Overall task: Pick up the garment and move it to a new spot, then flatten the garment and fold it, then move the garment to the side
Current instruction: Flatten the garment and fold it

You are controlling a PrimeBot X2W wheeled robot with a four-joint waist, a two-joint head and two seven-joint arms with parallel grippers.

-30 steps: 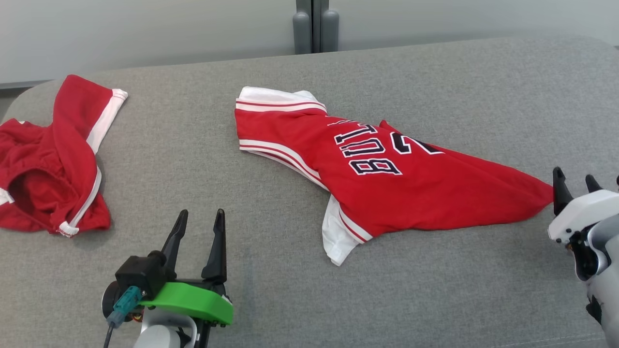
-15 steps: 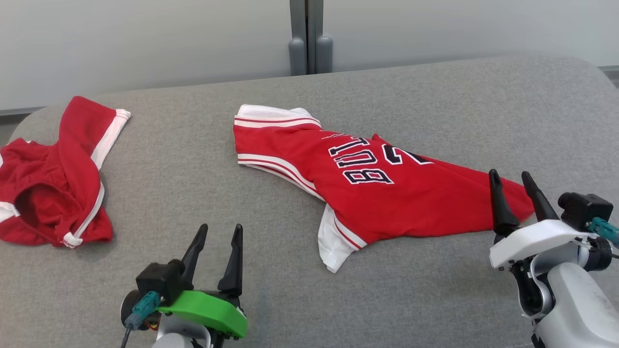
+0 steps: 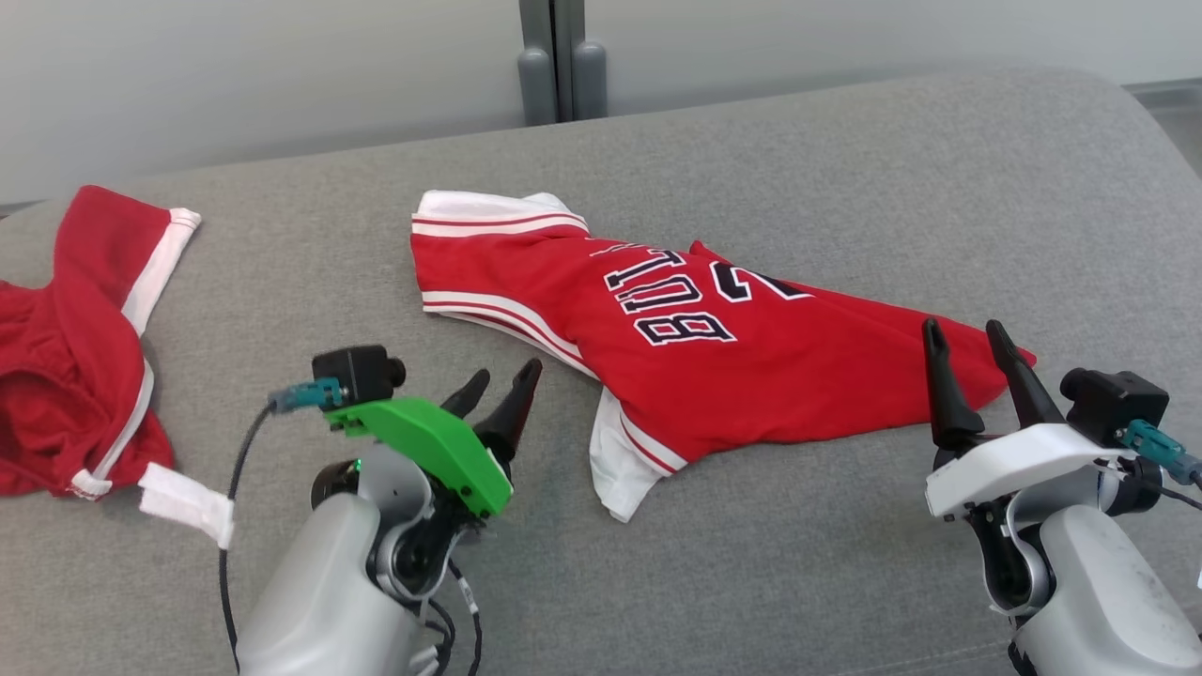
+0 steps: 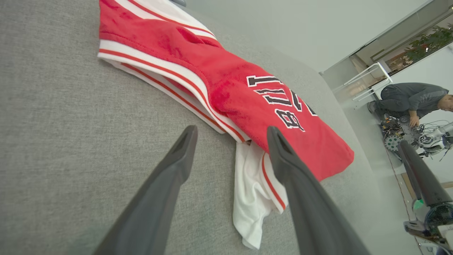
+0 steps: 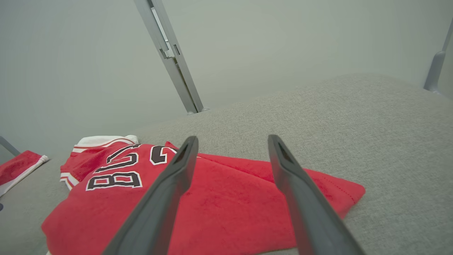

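Observation:
A red jersey with white trim and black lettering lies crumpled in the middle of the grey padded surface. My left gripper is open, tilted toward the jersey's white sleeve and just left of it. In the left wrist view the open left gripper frames the jersey's striped hem and white sleeve. My right gripper is open over the jersey's right corner. The right wrist view has the right gripper open above the red cloth, holding nothing.
A second red garment with white stripes lies bunched at the far left edge. Two grey posts stand behind the surface by the wall. A person crouches over equipment far off to the side. The surface drops off at the right.
My left arm has moved forward and swung right, its fingers now tilted toward the jersey's white sleeve. The right gripper came in from the right edge to the jersey's corner. The camera shifted too.

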